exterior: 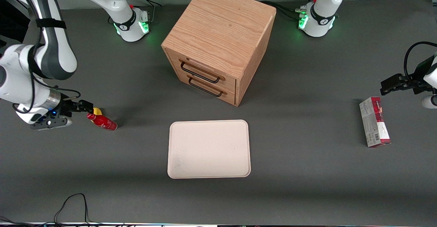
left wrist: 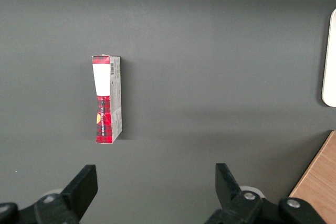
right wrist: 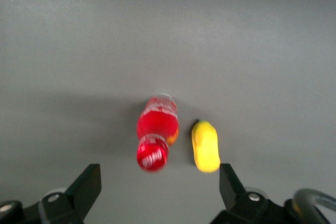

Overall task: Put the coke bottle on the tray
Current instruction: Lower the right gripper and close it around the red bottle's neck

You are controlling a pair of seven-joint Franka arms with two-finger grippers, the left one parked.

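- on the dark grey worktop [exterior: 307, 172] there is one coke bottle [exterior: 102, 122], one small yellow rounded object [exterior: 97, 111], one cream-beige tray [exterior: 209, 149], one wooden two-drawer cabinet [exterior: 218, 42] and one red-and-grey carton [exterior: 374, 126].
- the coke bottle stands toward the working arm's end of the worktop, well apart from the tray. in the front view it looks tilted, its red cap toward the gripper [exterior: 85, 107].
- the yellow object sits just beside the bottle, a little farther from the front camera; whether the two touch is hard to tell.
- the gripper hangs over the bottle and the yellow object. in the right wrist view its two dark fingers [right wrist: 86, 186] are spread wide and released, with both the bottle [right wrist: 155, 131] and the yellow object [right wrist: 205, 146] showing between them; neither finger touches anything.
- the tray lies flat near the middle of the worktop, nearer the front camera than the cabinet.
- the cabinet has two drawers, each with one dark wire handle [exterior: 199, 73].
- the carton lies flat toward the parked arm's end of the worktop.
- the bottle's label [right wrist: 160, 105] is blurred in the wrist view, and its white marks cannot be read.
- only an edge of the tray [left wrist: 331, 61] and a corner of the cabinet [left wrist: 317, 182] show in the left wrist view; the carton [left wrist: 107, 99] shows whole.
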